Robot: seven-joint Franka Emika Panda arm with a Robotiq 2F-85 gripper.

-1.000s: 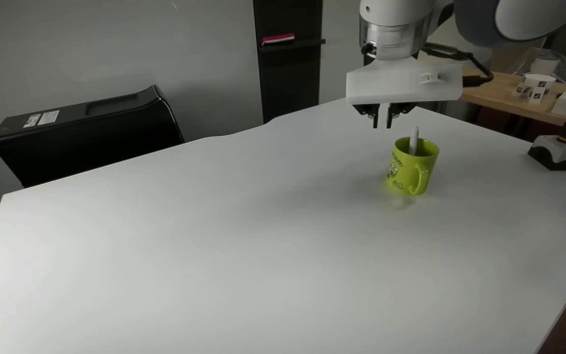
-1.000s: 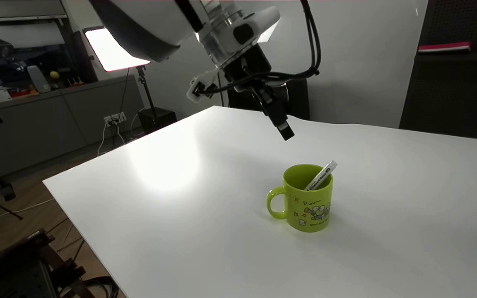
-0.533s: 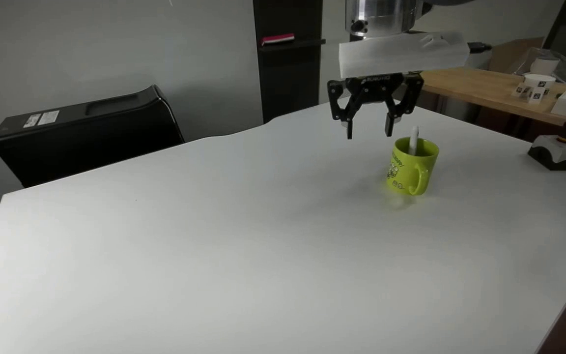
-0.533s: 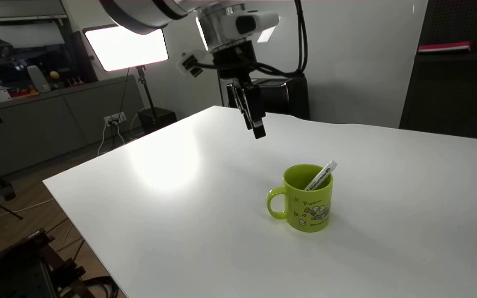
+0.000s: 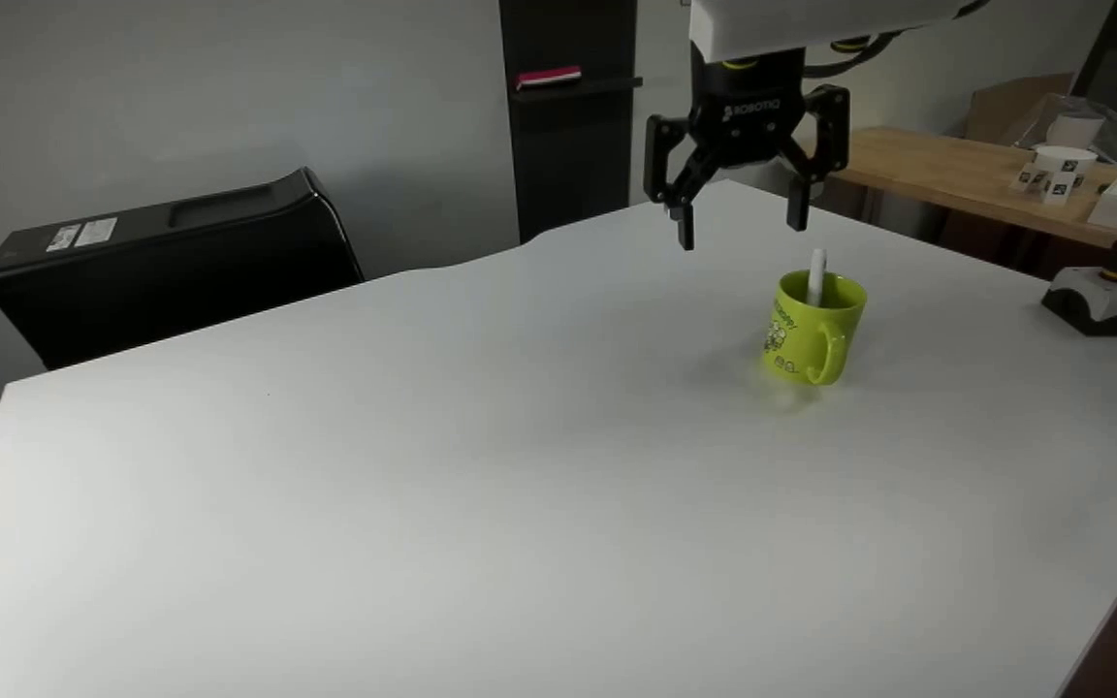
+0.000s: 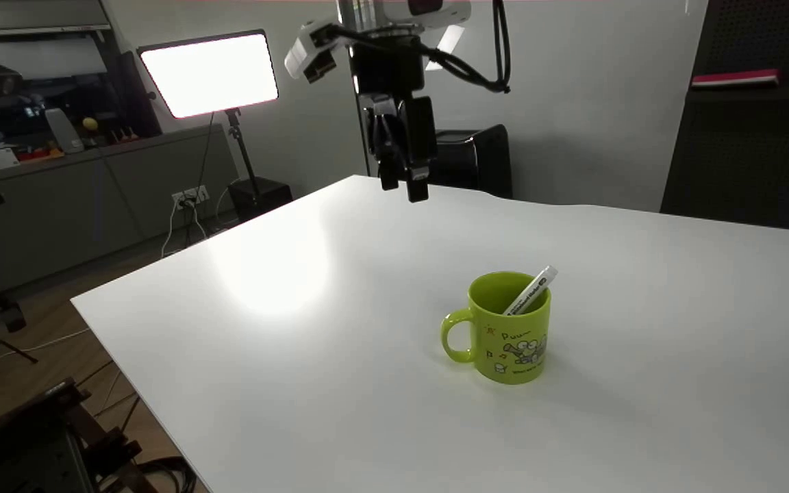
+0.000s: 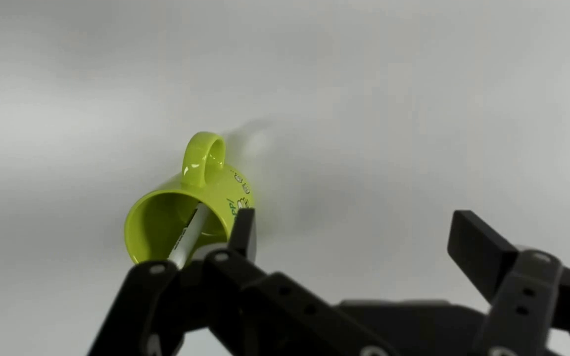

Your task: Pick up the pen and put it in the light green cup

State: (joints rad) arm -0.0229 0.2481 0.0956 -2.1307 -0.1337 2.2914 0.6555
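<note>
The light green cup (image 6: 494, 349) stands upright on the white table in both exterior views, cartoon print on its side. Leaning inside it is the pen (image 6: 530, 293), a white marker whose upper end sticks out past the rim; its lower part is hidden by the cup wall. My gripper (image 5: 742, 233) hangs in the air above the table, higher than the cup and off to one side of it. Its fingers are spread wide with nothing between them. In the wrist view the cup (image 7: 225, 185) lies left of the gripper (image 7: 352, 215), partly covered by the left finger.
A black box-shaped machine (image 5: 171, 252) stands beyond the table's far edge. An emergency-stop box (image 5: 1111, 296) sits near the table edge past the cup. A wooden side table (image 5: 917, 160) holds white items. A bright lamp panel (image 6: 209, 75) stands behind.
The fingers have gone from nearly together to wide apart. The gripper has turned more upright, risen and drawn away from the cup. Cup and pen have not moved.
</note>
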